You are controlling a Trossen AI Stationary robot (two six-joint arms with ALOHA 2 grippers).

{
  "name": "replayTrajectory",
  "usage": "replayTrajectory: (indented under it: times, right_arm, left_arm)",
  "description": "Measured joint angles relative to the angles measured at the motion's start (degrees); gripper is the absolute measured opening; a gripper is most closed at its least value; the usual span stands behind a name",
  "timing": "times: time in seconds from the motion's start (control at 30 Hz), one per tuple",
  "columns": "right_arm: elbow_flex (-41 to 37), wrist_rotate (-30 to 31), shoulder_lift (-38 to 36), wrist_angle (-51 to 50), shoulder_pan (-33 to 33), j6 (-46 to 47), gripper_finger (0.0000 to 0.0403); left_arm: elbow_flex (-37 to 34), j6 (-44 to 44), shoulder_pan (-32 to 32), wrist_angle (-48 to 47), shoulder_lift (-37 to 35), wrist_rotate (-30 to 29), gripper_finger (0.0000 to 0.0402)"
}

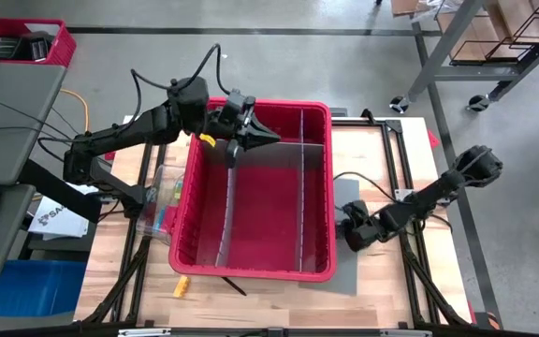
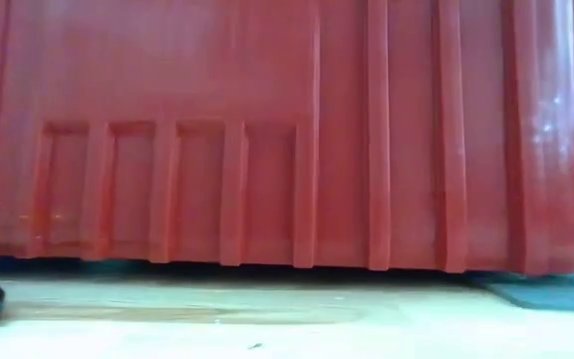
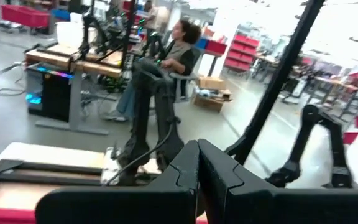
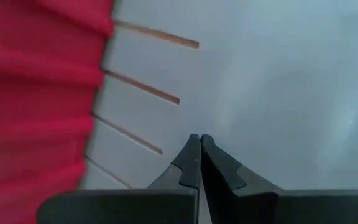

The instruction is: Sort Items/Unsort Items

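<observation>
Red plastic bin [image 1: 251, 245] fills the desk [image 1: 382, 290], the left gripper [image 1: 262, 134] hovering over its far rim with fingers pressed together and empty, the right gripper [image 1: 351, 237] shut beside it, so I'd open wide before reaching the items [image 1: 160, 208] heaped at its left wall.

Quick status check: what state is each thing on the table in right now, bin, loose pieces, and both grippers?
Red bin: upright on the table, dividers in place, its compartments look empty.
Clear container: beside the bin's left wall, colored pieces inside.
Yellow piece: loose on the table in front of the bin.
Left gripper: jaws shut, holding nothing, above the bin's rear compartment.
Right gripper: jaws shut, empty, low beside the bin's right wall.
</observation>
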Motion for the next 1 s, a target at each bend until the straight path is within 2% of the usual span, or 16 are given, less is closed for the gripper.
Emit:
replayTrajectory:
  times: [0.07, 0.27, 0.53, 0.67, 0.83, 1.0]
  right_arm:
    - [0.2, -1.5, -0.1, -1.7, 3.6, 2.7, 0.0]
    - [0.2, -0.9, -0.3, -3.3, 14.8, 13.8, 0.0]
    - [3.9, -10.1, 0.4, -4.4, 22.3, 13.9, 0.0]
    - [4.7, -11.4, 0.6, -4.1, 23.1, 14.1, 0.0]
    - [6.7, -9.1, 2.5, -2.2, 20.1, 14.0, 0.0]
    - [10.4, -8.5, 9.5, 7.6, 18.9, 12.4, 0.0]
  left_arm:
    - [0.0, -0.1, -1.0, 0.6, -0.2, -0.1, 0.0]
    - [0.0, 1.0, -1.7, 0.3, -0.2, -0.7, 0.0]
    - [0.0, 5.9, 0.9, -2.4, -1.7, -0.7, 0.0]
    - [0.0, 7.9, 3.0, -5.2, -3.1, -0.7, 0.0]
    - [0.0, 8.0, 4.9, -6.7, -4.2, -0.7, 0.0]
    - [0.0, 8.1, 5.2, -9.5, -4.5, -0.7, 0.0]
